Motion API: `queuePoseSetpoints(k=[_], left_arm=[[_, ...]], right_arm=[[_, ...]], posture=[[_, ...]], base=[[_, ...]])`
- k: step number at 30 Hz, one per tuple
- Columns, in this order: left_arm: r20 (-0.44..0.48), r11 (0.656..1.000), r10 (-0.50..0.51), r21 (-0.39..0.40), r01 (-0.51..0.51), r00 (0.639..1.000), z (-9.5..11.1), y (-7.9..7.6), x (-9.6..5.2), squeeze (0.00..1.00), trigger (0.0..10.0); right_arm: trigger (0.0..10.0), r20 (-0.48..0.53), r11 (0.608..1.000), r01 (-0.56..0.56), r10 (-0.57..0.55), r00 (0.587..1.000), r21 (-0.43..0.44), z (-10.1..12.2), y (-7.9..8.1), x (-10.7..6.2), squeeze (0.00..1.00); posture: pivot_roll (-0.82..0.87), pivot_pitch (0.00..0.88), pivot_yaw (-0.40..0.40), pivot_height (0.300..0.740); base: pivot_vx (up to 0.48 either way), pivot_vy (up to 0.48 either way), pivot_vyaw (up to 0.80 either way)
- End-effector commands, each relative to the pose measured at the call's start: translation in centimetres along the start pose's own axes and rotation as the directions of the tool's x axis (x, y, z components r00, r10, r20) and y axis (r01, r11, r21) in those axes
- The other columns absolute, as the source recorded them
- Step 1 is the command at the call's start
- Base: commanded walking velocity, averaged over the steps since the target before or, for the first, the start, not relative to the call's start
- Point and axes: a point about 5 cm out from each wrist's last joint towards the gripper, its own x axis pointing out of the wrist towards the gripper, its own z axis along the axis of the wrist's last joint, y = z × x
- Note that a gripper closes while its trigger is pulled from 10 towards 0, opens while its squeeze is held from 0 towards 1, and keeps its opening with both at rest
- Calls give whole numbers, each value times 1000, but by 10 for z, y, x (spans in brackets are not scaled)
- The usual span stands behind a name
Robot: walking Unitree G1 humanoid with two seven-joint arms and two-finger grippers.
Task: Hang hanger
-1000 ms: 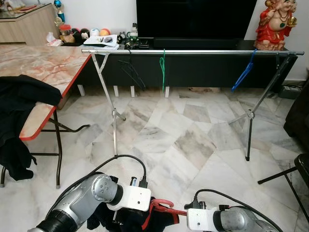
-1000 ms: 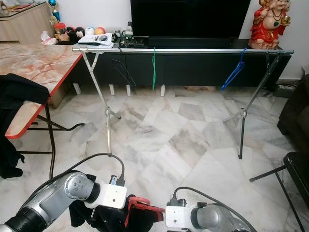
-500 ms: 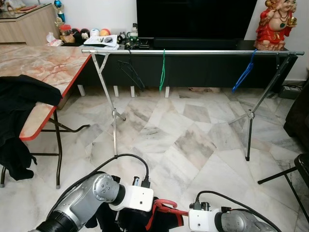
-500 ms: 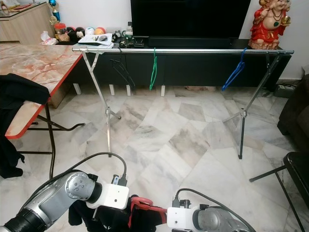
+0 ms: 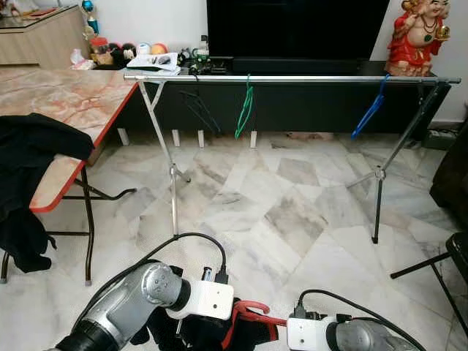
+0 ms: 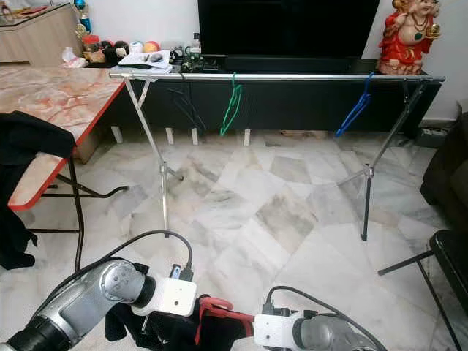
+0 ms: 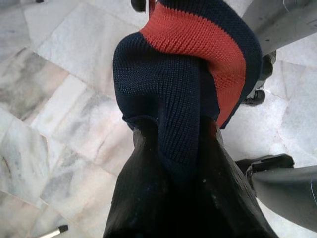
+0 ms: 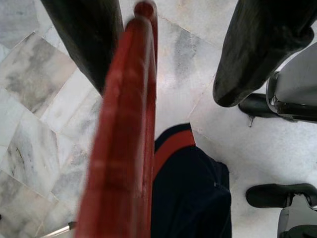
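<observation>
Down by my chest, my left claw [image 7: 171, 148] is clenched on a navy knit garment [image 7: 188, 74] with a red stripe, and my right claw [image 8: 163, 54] has its fingers spread either side of the red hanger [image 5: 252, 313], so tbh I don't think that one has a proper grip. If the hanger slides out sideways, the knit goes with it onto the marble floor [image 5: 278, 212]. Also the fabric is bunched, so it could slip off one shoulder of the hanger. Further off, the metal rail [image 5: 307, 78] already carries a black hanger [image 5: 199, 110], a green hanger [image 5: 244, 110] and a blue hanger [image 5: 369, 110]. It's well away from me, so I'd have to walk, and any wobble could shake the load loose.
</observation>
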Motion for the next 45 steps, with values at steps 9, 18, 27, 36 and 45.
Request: queuePoseSetpoints(k=[9, 18, 27, 36, 45], left_arm=[[29, 1000, 12, 26, -13, 1000, 10, 4, -2, 0, 10000], [30, 999, 16, 33, -17, 999, 11, 5, -3, 0, 10000], [37, 999, 22, 40, -24, 999, 13, 7, -4, 0, 10000], [44, 999, 18, 40, -20, 999, 15, 8, -5, 0, 10000], [50, 999, 11, 33, -13, 999, 15, 7, -5, 0, 10000]], right_arm=[[0, -5, 1000, 1, -1, 1000, 17, 1, 4, 3, 0], [0, -10, 1000, 4, -4, 1000, 22, -1, 4, 2, 0], [0, -13, 1000, 4, -4, 1000, 30, -1, 7, 3, 0], [0, -6, 999, 0, 0, 1000, 42, 0, 12, 6, 0], [0, 3, 999, -2, 2, 1000, 49, 2, 15, 8, 0]], posture=[[106, 48, -24, 740], [105, 43, -23, 740], [105, 46, -23, 740], [107, 54, -23, 740], [107, 57, -21, 740]], base=[[0, 0, 0], [0, 0, 0], [0, 0, 0], [0, 0, 0], [0, 0, 0]])
